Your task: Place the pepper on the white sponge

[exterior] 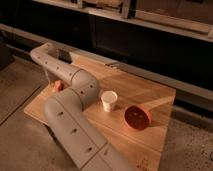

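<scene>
The gripper (52, 81) hangs low over the near-left corner of the worktop (150, 95). It sits tucked behind the robot's own pale forearm (60, 67), which runs across the view and hides most of it. Whether the jaws are spread or pinching cannot be told from this angle.

The pepper (58, 86) shows only as a small orange-red stub directly at the jaws, touching them or just beside them, close to the worktop's left edge. Its tapering end is covered, so the direction of its long axis cannot be read. Nor is it clear whether it lies on the wood or is already lifted.

A small pale patch that looks like the white sponge (114, 65) lies well apart from the jaws. It is off to their right and farther back, at the far edge of the worktop. This is the relation the coming move turns on. The carry probably has to run rightward and away from the near-left corner, along a diagonal toward that back edge.

The white paper cup (109, 100) stands to the right of the jaws, on the near side of that diagonal. The red bowl (137, 118) sits farther right again. Both seem to be off the direct line to the sponge, though the cup is the closer of the two to it.
</scene>
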You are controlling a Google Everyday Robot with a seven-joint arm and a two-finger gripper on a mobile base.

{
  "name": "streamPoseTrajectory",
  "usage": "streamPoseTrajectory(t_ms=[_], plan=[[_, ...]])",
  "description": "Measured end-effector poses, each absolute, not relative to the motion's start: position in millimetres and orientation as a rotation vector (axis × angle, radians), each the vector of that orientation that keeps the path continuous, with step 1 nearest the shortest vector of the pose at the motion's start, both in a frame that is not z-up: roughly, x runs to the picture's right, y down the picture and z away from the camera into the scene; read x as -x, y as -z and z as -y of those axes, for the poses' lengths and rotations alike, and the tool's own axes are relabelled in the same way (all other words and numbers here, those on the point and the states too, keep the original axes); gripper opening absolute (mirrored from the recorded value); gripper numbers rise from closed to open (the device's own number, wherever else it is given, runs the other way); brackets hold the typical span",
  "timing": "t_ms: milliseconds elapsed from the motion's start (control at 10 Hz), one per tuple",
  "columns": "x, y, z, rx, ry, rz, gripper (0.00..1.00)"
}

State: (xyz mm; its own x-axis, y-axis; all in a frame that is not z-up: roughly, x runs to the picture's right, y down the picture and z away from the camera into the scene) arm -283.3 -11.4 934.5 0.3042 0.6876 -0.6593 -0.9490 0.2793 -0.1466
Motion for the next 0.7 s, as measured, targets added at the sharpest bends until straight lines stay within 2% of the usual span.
streamPoseTrajectory(t_ms=[200, 300, 700], plan=[[283.0, -934.8, 13.4, 0.587, -1.166, -0.524, 0.06], [282.9, -934.4, 14.7, 0.586, -1.167, -0.523, 0.01], [282.6, -915.1, 35.4, 0.538, -1.166, -0.529, 0.00]])
